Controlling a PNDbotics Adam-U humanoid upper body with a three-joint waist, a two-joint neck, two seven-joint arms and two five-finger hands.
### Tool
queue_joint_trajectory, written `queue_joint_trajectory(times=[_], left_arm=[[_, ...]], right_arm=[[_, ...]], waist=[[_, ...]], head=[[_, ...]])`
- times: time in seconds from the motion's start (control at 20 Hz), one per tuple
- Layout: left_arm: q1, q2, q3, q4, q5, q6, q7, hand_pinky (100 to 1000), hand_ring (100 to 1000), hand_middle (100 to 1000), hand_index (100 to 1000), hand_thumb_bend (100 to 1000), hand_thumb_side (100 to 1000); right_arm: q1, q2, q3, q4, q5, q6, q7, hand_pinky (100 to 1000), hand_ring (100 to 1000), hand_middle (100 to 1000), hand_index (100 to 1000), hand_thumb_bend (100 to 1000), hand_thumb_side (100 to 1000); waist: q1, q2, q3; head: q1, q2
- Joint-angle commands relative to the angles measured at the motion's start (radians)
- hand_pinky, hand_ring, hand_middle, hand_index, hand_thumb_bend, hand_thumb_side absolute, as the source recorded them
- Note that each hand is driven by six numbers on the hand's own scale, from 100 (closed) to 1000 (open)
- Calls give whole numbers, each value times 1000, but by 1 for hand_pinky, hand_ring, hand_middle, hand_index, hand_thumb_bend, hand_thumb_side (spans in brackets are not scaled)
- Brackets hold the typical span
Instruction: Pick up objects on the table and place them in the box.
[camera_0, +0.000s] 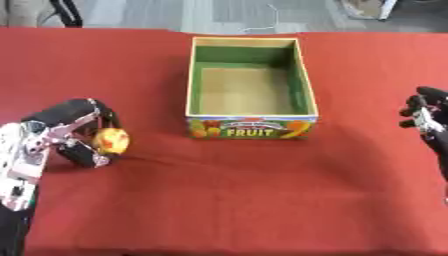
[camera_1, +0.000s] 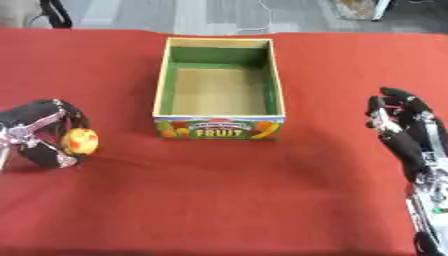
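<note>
Left of the fruit box (camera_0: 251, 128), the left hand (camera_0: 74, 131) curled around a yellow-red fruit (camera_0: 111, 140), which might slip out during transfer; the right hand (camera_1: 401, 131) rested open.

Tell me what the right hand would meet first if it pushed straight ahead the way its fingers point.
The right hand rests open at the table's right, fingers pointing toward the box. Only bare red table seems to lie in between; the box sits off to its left, so the hand would meet the box's right side first, though depth is unclear.

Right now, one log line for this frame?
left hand: shut on yellow-red fruit | right hand: open, idle | box: empty | fruit left of box, not yet in
</note>
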Motion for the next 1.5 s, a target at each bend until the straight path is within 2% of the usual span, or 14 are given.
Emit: queue_joint_trajectory(times=[0.05, 0.55, 0.95, 1.15, 1.3, 1.5], left_arm=[[-9, 16, 5, -22, 17, -1, 3, 277, 322, 366, 529, 335, 100], [-25, 24, 35, -160, 71, 17, 69, 263, 295, 338, 499, 380, 100], [-37, 29, 53, -240, 79, 43, 113, 277, 302, 346, 505, 518, 100], [-42, 30, 53, -249, 85, 44, 120, 277, 302, 346, 504, 505, 100], [-81, 25, 33, -245, 94, 33, 136, 273, 298, 343, 500, 479, 100], [-182, 5, -12, -202, 108, 12, 146, 271, 297, 342, 498, 456, 100]], right_arm=[[-10, -12, -6, -11, 2, -3, 1, 556, 619, 618, 789, 253, 411], [-8, -12, -7, -11, 1, -3, 0, 556, 619, 618, 789, 253, 410], [-8, -13, -8, -11, 0, -3, -1, 556, 619, 618, 789, 254, 410], [-7, -13, -8, -10, 0, -3, -1, 556, 619, 617, 789, 254, 410], [-7, -13, -5, -9, 0, -2, 1, 556, 619, 617, 789, 250, 410], [-11, -9, 1, -9, -2, -2, 8, 556, 619, 618, 789, 249, 411]], waist=[[0, -13, 0], [-1, -14, 3], [0, -17, 3], [0, -18, 2], [-1, -20, 3], [-4, -22, -5]], head=[[1, -3], [0, -2], [0, -4], [-1, -5], [2, -4], [10, -9]])
